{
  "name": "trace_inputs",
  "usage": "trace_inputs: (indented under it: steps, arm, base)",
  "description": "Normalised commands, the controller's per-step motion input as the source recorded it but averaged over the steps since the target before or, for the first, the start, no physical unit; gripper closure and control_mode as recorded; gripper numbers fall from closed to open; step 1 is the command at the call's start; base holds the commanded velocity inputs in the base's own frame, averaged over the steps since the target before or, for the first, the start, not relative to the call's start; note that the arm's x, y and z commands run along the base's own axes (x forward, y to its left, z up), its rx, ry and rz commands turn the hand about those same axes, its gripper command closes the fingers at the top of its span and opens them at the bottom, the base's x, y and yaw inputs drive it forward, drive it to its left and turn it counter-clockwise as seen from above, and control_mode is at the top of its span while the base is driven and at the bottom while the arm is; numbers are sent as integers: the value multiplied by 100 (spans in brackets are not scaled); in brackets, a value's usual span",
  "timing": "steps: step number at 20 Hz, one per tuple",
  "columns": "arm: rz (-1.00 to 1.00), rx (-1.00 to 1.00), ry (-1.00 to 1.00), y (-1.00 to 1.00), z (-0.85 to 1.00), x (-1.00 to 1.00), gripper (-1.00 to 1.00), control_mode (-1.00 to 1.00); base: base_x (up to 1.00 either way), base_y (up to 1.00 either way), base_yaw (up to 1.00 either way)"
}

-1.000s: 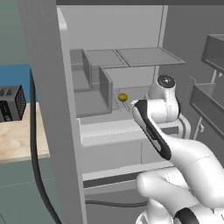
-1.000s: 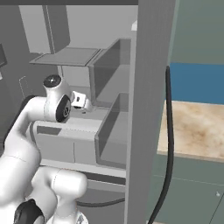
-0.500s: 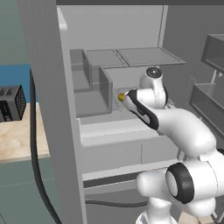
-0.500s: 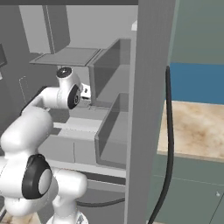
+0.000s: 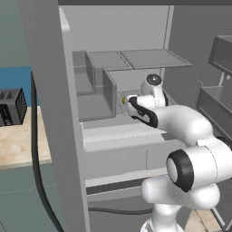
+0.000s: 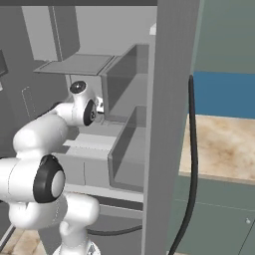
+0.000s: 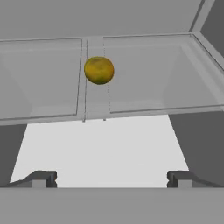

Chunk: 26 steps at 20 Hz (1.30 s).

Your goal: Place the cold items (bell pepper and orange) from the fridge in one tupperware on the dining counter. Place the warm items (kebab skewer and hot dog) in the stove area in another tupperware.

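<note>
Change: my arm has edged a little closer to the orange over the last second; the hand still sits inside the fridge, above the shelf (image 7: 100,148).
Meaning: I judge this as the approach for the first cold item; nothing is picked yet.
Pincer: the gripper (image 7: 111,178) stands wide, both tips apart and empty.
Orange: the orange (image 7: 99,70) rests about midway between the front and back edges of the shelf, ahead of the tips and a little to the left in the hand view, well apart from them.
Axis: it is round, so I see no long axis or pointing direction.
Bell pepper: I cannot find it here.
</note>
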Motion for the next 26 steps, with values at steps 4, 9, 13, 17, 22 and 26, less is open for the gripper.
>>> trace_inputs:
  steps: [4,9,13,17,22,26]
  arm:
    - [0,0,-3,0,-19,50,-100,-100]
    - [0,0,-12,0,-33,38,-100,-100]
    - [0,0,1,0,-5,49,-100,-100]
    - [0,0,5,0,0,53,-100,-100]
    - [0,0,4,0,-14,52,-100,-100]
    - [0,0,3,0,-22,32,-100,-100]
  base:
    - [0,0,0]
    - [0,0,0]
    - [0,0,0]
    - [0,0,0]
    - [0,0,0]
    - [0,0,0]
